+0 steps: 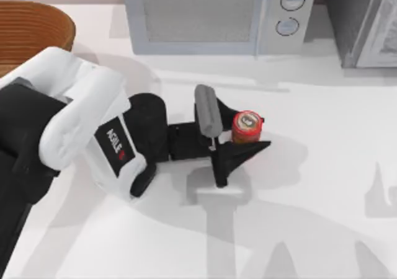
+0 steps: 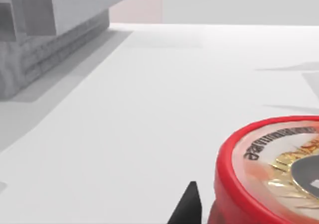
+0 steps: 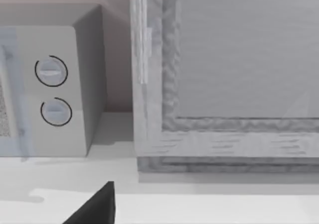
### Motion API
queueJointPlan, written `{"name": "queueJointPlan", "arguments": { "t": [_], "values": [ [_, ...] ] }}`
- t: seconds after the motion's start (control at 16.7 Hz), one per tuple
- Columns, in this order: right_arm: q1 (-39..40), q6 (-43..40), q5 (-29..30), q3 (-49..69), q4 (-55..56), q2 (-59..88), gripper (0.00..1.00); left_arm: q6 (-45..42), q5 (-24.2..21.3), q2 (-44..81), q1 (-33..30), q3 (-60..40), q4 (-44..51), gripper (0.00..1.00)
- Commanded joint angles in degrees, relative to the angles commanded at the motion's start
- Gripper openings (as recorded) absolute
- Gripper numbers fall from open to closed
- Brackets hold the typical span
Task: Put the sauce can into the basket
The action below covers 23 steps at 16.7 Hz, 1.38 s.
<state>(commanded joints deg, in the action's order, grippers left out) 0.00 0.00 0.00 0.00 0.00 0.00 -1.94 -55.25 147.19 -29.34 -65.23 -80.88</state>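
Observation:
The sauce can (image 1: 247,126) is a small red can with a red-rimmed, gold-and-white top and stands upright mid-table. My left gripper (image 1: 238,133) reaches it from the left and is shut on it, one black finger on its near side and the other on its far side. In the left wrist view the can's red rim and label (image 2: 271,174) are very close, with a black fingertip (image 2: 188,206) right beside it. The woven brown basket (image 1: 31,28) sits at the far left corner, behind my left arm. My right gripper (image 3: 97,206) is parked, facing the back of the table.
A grey microwave (image 1: 211,15) stands at the back centre, with its two dials (image 3: 52,92) in the right wrist view. A grey cabinet (image 1: 366,22) is at the back right. Bare white tabletop (image 1: 322,186) lies to the right of and in front of the can.

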Motion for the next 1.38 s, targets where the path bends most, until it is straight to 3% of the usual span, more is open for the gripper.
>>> {"name": "queueJointPlan", "arguments": {
  "t": [0.24, 0.42, 0.78, 1.14, 1.38],
  "values": [
    [0.0, 0.0, 0.0, 0.0, 0.0, 0.0, 1.0, -0.61, -2.1, -3.8, 1.89, -1.08, 2.55, 0.0],
    [0.0, 0.0, 0.0, 0.0, 0.0, 0.0, 1.0, -1.89, -6.16, -11.77, 7.21, -2.64, 8.59, 0.0],
    [0.0, 0.0, 0.0, 0.0, 0.0, 0.0, 1.0, -3.51, -15.04, -27.09, 27.56, -4.59, 25.77, 0.0],
    [0.0, 0.0, 0.0, 0.0, 0.0, 0.0, 1.0, -1.65, -20.18, -35.28, 50.56, -4.97, 39.41, 0.0],
    [0.0, 0.0, 0.0, 0.0, 0.0, 0.0, 1.0, -1.01, -21.98, -37.27, 58.47, -4.8, 43.59, 0.0]
  ]
}}
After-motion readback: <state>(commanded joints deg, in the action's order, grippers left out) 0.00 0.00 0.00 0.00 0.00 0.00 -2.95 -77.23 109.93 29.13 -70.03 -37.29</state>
